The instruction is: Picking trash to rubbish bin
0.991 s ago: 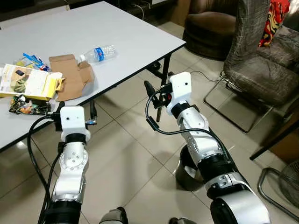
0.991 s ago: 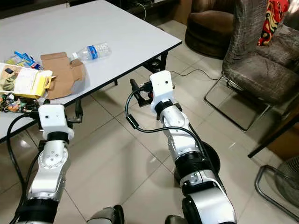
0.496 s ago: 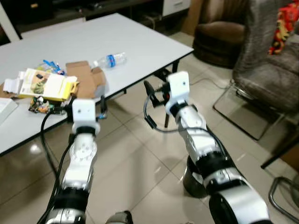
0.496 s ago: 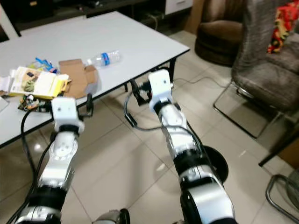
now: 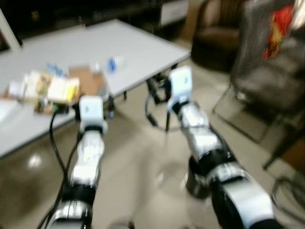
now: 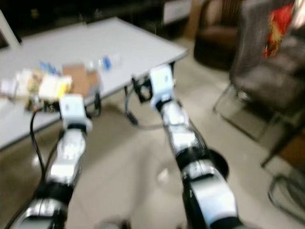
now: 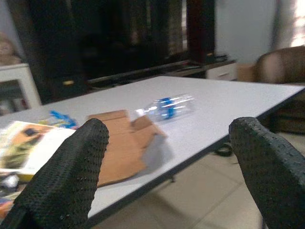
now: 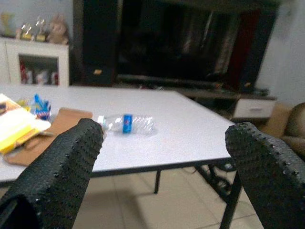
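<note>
The eye views are blurred. On the grey table (image 5: 138, 45) lie a clear plastic bottle (image 7: 169, 106) with a blue label, a flattened brown cardboard box (image 7: 121, 143), a yellow box (image 5: 59, 89) and small wrappers (image 5: 44, 106). My left gripper (image 7: 169, 138) is open with nothing between its fingers, held in front of the table's edge and facing the cardboard and bottle. My right gripper (image 8: 167, 138) is also open, off the table's near corner and facing the bottle (image 8: 126, 124). A dark round bin (image 5: 192, 177) stands on the floor under my right arm.
A brown armchair (image 5: 214, 38) stands beyond the table's corner. A grey chair with a red cushion (image 5: 271, 71) is at the right. A dark TV cabinet (image 8: 181, 47) and a white shelf (image 8: 33, 62) lie behind the table. Tiled floor (image 5: 143, 162) spreads before me.
The whole picture has shifted and blurred, so the camera is moving. The table and trash sit a little nearer and more central. Both arms hold the same raised pose, fingers apart.
</note>
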Available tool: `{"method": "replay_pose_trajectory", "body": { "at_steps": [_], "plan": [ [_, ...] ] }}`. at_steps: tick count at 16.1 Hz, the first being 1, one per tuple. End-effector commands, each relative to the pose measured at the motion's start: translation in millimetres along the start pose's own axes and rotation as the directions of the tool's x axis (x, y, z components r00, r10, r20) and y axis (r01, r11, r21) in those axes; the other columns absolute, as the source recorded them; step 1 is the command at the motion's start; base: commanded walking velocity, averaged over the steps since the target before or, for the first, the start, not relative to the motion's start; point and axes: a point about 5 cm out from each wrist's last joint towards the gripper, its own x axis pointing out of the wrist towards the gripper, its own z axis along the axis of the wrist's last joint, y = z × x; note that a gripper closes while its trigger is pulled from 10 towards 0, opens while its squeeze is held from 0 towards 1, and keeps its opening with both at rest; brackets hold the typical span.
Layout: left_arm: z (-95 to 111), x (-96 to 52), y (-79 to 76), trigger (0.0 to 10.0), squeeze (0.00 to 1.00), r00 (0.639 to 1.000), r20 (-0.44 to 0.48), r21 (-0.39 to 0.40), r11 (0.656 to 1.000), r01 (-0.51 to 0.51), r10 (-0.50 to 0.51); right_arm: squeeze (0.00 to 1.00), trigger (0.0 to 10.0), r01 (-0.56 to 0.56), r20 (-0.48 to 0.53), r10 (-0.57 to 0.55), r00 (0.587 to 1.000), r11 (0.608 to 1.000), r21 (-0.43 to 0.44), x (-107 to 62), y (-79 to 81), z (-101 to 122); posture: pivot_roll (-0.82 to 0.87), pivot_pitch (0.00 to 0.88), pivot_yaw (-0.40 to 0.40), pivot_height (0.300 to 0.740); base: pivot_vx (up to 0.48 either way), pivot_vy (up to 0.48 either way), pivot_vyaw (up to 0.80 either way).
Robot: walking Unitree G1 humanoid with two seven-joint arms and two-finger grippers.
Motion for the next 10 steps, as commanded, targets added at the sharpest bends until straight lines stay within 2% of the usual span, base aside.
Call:
{"method": "replay_pose_trajectory", "body": {
  "at_steps": [1, 3, 5, 10],
  "plan": [
    [-1, 3.0, -2.3, 10.0, 0.00, 1.000, -0.028, -0.029, 1.000, 0.012, -0.013, 0.00, 10.0, 0.014, 0.006, -0.014, 1.000, 1.000, 0.002, 0.4, -2.8, 1, -0.05, 0.000, 0.024, 0.740, 0.000, 0.000, 0.00],
    [-5, 3.7, 3.9, 10.0, 0.00, 0.998, -0.068, -0.081, 0.997, 0.010, -0.015, 0.00, 10.0, 0.020, -0.016, -0.020, 1.000, 1.000, 0.001, -4.6, -6.4, -6, -0.05, 0.000, 0.025, 0.740, 0.000, 0.000, 0.00],
    [-5, 3.5, 6.9, 10.0, 0.00, 0.998, -0.068, -0.081, 0.997, -0.004, -0.002, 0.00, 10.0, 0.028, -0.025, -0.028, 0.999, 1.000, -0.002, -7.9, -9.6, -9, -0.06, 0.000, 0.030, 0.740, 0.266, 0.000, 0.00],
    [-9, -1.7, 4.7, 10.0, 0.00, 0.996, -0.093, -0.094, 0.996, 0.009, -0.018, 0.00, 10.0, 0.042, -0.043, -0.042, 0.998, 0.999, -0.003, -13.0, -13.6, -14, -0.07, 0.000, 0.039, 0.740, 0.000, 0.000, 0.00]
  ]
}}
